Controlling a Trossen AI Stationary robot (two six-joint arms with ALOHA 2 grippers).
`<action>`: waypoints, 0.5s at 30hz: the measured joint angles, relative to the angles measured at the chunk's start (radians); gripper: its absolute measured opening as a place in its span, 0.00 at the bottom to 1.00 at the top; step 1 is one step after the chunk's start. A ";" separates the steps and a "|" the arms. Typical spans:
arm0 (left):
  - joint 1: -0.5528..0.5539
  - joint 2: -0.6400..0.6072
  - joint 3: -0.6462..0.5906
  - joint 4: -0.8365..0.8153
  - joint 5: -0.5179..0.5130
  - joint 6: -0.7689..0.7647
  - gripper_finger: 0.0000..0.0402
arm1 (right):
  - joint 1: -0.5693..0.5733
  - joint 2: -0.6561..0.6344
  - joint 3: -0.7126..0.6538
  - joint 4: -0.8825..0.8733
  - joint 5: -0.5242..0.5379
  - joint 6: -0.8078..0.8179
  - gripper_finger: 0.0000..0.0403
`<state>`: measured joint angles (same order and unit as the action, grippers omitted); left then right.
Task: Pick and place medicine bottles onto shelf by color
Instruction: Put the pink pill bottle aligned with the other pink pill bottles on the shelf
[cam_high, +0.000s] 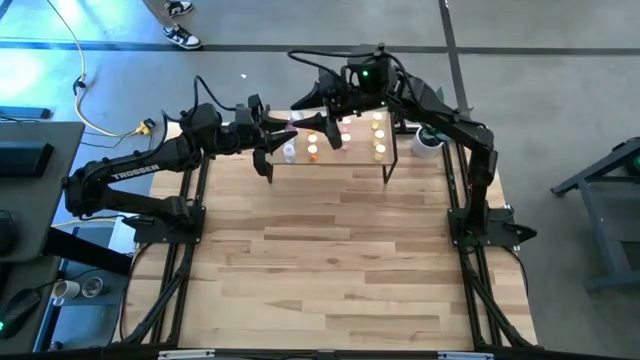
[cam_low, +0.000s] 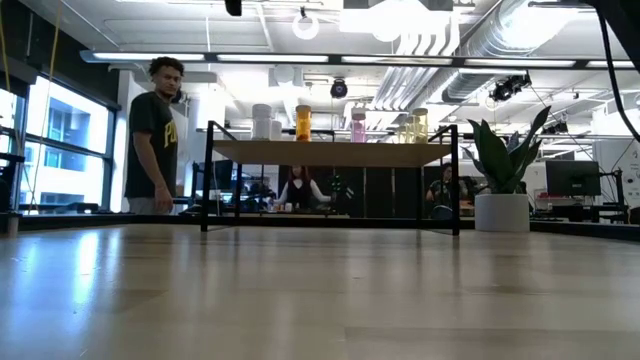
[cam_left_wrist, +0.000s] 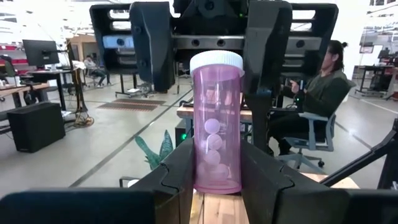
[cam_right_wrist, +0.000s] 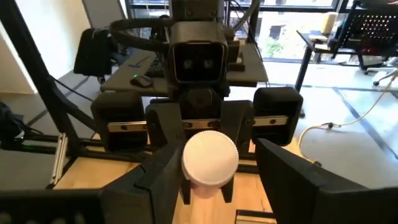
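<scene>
A pink medicine bottle (cam_left_wrist: 216, 124) with a white cap (cam_right_wrist: 209, 158) stands upright in my left gripper (cam_left_wrist: 214, 171), which is shut on it above the shelf's left part (cam_high: 300, 128). My right gripper (cam_right_wrist: 214, 180) faces it from the other side, open. Its two fingers (cam_left_wrist: 152, 50) stand on either side of the bottle's capped top without touching. The shelf (cam_low: 330, 152) carries white (cam_low: 262, 120), orange (cam_low: 303, 122), pink (cam_low: 358, 125) and yellow (cam_low: 415, 125) bottles, all standing on their bases. My left gripper pinches the pink bottle's lower part (cam_left_wrist: 202, 177) between its two fingers, one on each side of the round wall. The fingers come in about level from the table's left side. The bottle stands upright in the hold, cap up, its base above the wooden board.
A potted plant (cam_low: 500, 180) stands at the shelf's right end (cam_high: 428, 140). The tabletop's near half (cam_high: 330, 260) is bare wood. A person (cam_low: 155, 140) stands beyond the far edge, and others sit at desks farther back.
</scene>
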<state>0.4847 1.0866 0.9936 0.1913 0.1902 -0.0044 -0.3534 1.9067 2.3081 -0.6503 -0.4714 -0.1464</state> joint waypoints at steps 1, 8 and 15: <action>-0.001 0.000 0.000 0.000 -0.001 -0.001 0.23 | 0.000 0.003 0.000 0.004 -0.002 0.006 0.48; -0.002 0.000 0.000 -0.002 -0.023 0.008 0.23 | 0.002 0.005 0.000 -0.004 -0.002 -0.003 0.47; -0.002 0.000 0.000 -0.007 -0.025 0.016 0.23 | 0.003 0.005 0.000 -0.004 -0.005 -0.003 0.38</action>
<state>0.4831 1.0866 0.9936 0.1839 0.1648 0.0119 -0.3508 1.9114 2.3077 -0.6541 -0.4763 -0.1497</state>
